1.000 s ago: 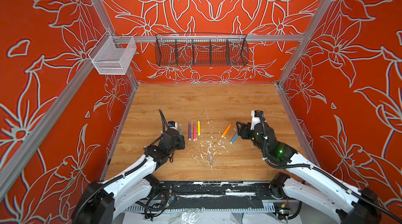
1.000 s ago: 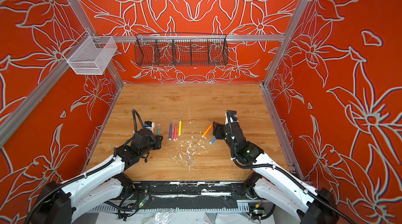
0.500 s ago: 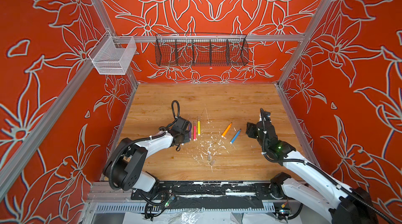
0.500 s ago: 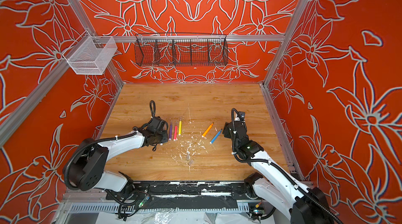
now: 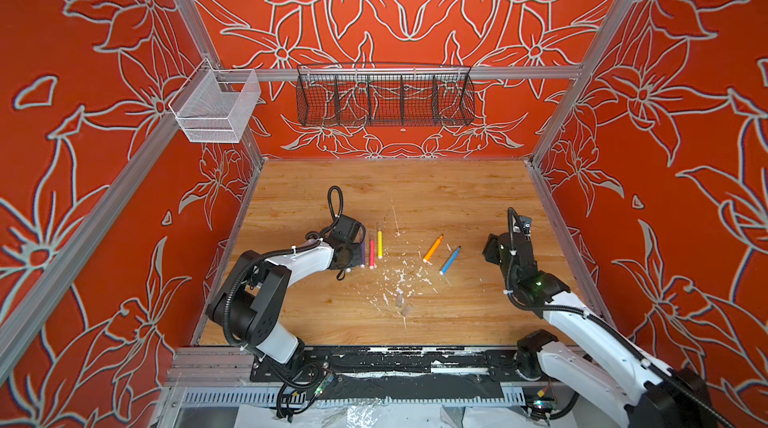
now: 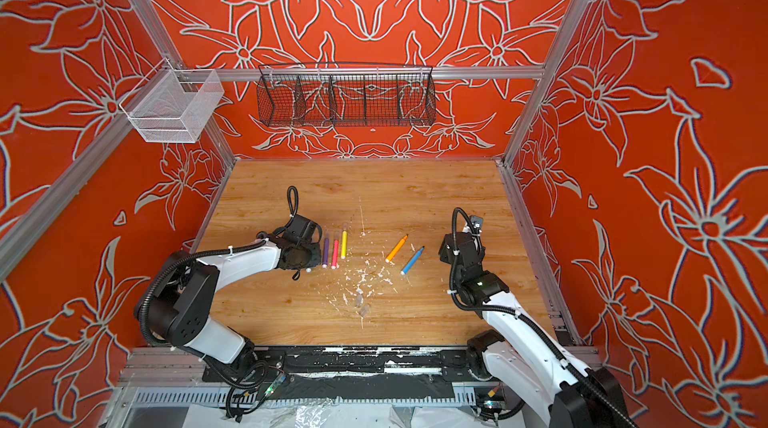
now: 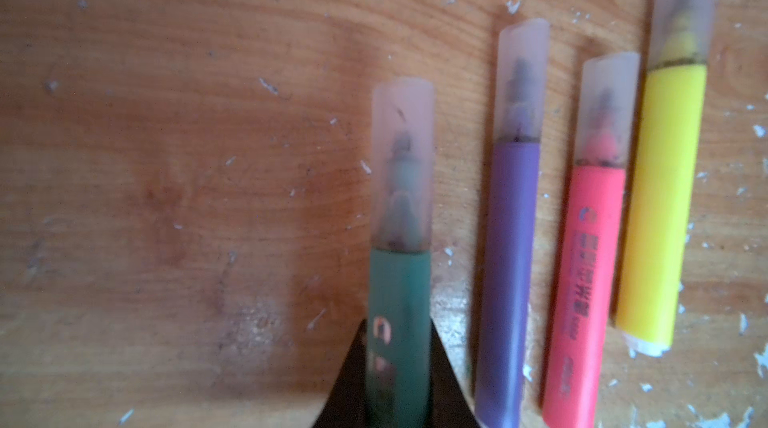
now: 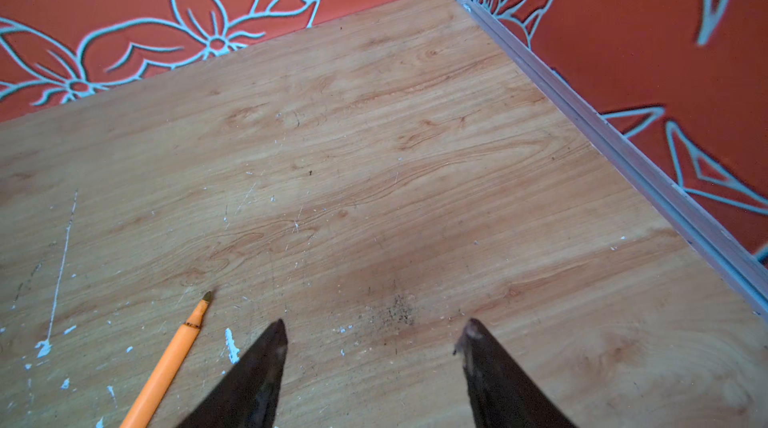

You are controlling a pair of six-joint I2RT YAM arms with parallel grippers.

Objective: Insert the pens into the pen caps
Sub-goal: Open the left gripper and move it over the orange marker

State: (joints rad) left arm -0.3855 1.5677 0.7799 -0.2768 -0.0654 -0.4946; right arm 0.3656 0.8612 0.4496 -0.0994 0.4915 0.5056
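Left wrist view: I have my left end effector (image 7: 397, 324) clenched on the barrel of the green pen (image 7: 399, 301), and a frosted pen cap (image 7: 402, 156) is already seated over its tip.
Capped row: just beside the green one, the purple pen (image 7: 509, 259), pink pen (image 7: 586, 259) and yellow pen (image 7: 660, 197) lie flat on the table (image 7: 166, 156). They are nearly parallel, with narrow gaps between them, and each wears its own frosted cap.
Right wrist view: my right end effector (image 8: 376, 324) stands released, its fingers wide apart over bare wood with nothing between them.
Uncapped pair: the orange pen (image 8: 166, 363) lies slanted near one of those fingers, its tip bare. In both top views the blue pen (image 5: 450, 260) lies next to it at much the same slant, also uncapped, between the capped row and my right arm.
Spare caps: two loose pen caps (image 5: 400, 300) lie close together among white flecks (image 5: 401, 278), nearer the front edge of the table and apart from every pen.
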